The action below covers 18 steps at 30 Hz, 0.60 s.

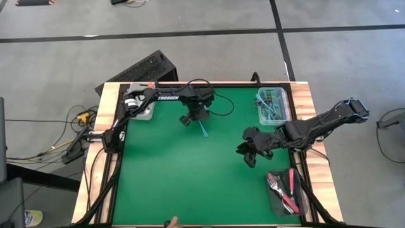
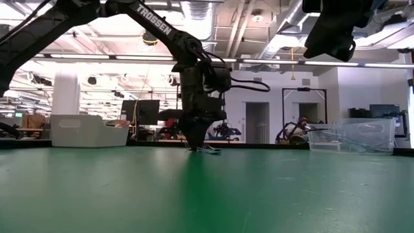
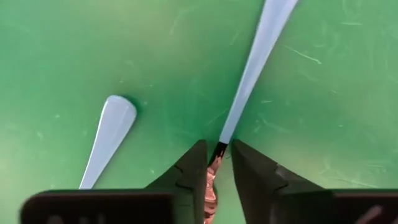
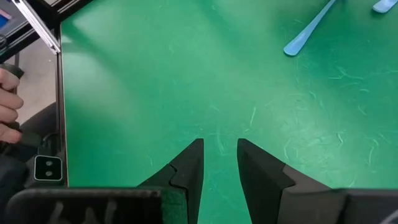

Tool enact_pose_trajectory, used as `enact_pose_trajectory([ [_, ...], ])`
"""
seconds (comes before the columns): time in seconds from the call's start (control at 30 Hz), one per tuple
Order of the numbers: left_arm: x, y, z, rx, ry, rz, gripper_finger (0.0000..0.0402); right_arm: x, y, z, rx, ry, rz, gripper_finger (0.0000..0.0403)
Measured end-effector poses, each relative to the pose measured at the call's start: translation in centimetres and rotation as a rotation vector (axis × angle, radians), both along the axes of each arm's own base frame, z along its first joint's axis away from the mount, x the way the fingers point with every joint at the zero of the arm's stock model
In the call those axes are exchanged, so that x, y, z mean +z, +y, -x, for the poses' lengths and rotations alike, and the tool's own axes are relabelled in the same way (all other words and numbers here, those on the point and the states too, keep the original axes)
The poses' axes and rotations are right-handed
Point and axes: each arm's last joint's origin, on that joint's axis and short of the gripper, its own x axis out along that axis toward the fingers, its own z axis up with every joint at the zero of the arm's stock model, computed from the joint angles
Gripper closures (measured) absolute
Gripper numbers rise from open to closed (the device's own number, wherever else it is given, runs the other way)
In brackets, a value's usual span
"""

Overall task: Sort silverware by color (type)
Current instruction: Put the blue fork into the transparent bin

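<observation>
While most of the forks had already been put away, the sorting was judged to be nearly done but not finished. Light blue forks (image 1: 273, 109) were seen lying in the clear bin (image 1: 261, 114) at the far right of the table (image 1: 164, 177), and red-handled forks (image 1: 288, 185) were kept in the dark bin (image 1: 274, 197) at the near right. Two light blue forks were left out on the green mat near the far middle, and no orange ones could be found in any view. The left gripper (image 1: 195, 118) was lowered over one loose blue fork (image 3: 249, 68), and its fingers (image 3: 189, 171) were closed around the fork's neck by the tines, though whether it was squeezed tight could not be told. The right gripper (image 1: 250, 151) was held above the mat toward the right, with its fingers a little apart and nothing between them. Both wrist views showed the second loose fork (image 3: 111, 140) lying just beside the first. The right wrist view showed a person's hand (image 4: 7, 106) past the table edge. Only the high view showed what was inside both bins.
</observation>
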Motion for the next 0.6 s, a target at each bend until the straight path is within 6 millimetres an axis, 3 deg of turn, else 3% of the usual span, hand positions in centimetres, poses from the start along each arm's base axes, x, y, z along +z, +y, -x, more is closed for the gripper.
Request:
enact_pose_trajectory([
  [0.17, 0.0, -0.4, -0.2, -0.006, 0.012, -0.027, 0.0391, 0.0, 0.0, 0.0, -0.015, -0.003, 0.003, 0.0281],
  [0.37, 0.5, -0.7, -0.4, 0.192, -0.056, 0.137, 0.0398, 0.1, -0.4, -0.1, -0.130, -0.030, 0.044, 0.0281],
  [0.6, 4.7, -1.9, -0.1, 0.352, -0.172, 0.272, 0.0400, -0.6, -1.5, 0.7, -0.368, 0.011, 0.152, 0.0281],
])
